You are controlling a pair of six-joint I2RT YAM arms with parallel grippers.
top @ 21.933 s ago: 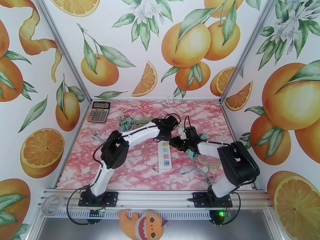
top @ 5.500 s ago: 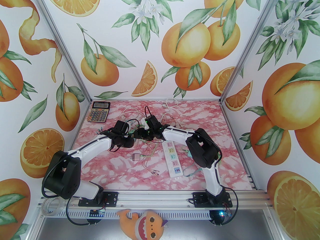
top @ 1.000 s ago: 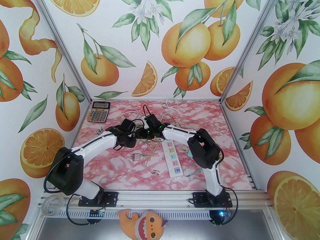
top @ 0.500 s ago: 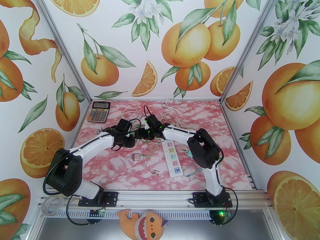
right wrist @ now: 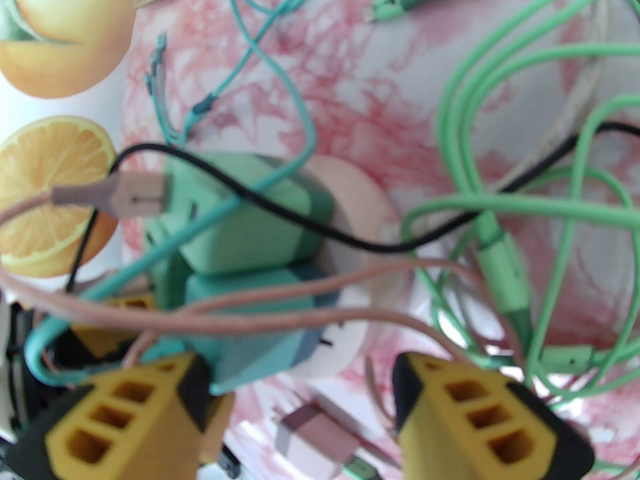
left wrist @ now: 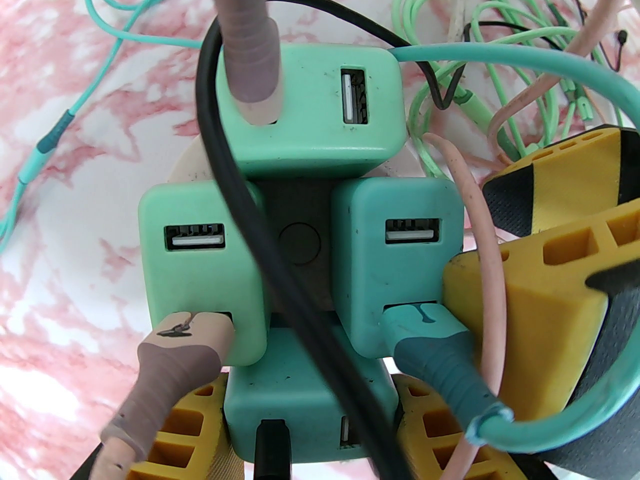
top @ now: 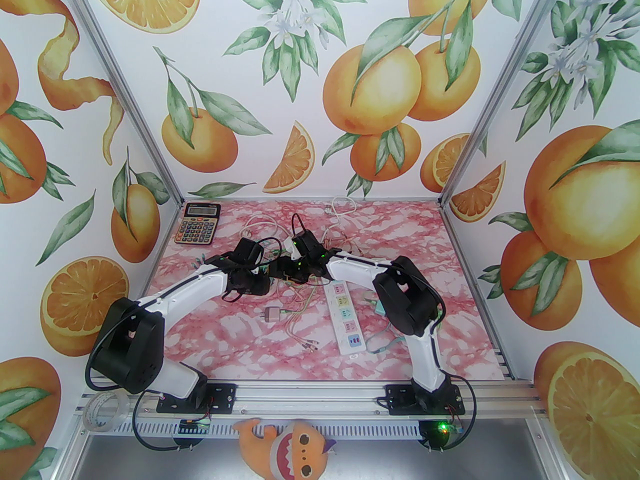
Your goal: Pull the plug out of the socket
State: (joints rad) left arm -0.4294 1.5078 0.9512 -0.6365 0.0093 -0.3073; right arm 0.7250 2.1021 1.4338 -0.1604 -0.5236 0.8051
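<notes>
A round beige socket lies on the pink marbled table with several green plugs pushed into it, each carrying USB cables. My left gripper is shut on the nearest green plug, one yellow finger on each side of it. My right gripper stands open beside the socket; one of its fingers rests next to a teal plug. In the top view both grippers meet over the socket and hide it.
Green, pink and black cables tangle around the socket. A loose grey plug and a white power strip lie nearer the arms. A calculator sits at the back left corner.
My right gripper's jaws have spread wider and its wrist has shifted slightly. My left arm settled a little to the left, still clamped on the plug.
</notes>
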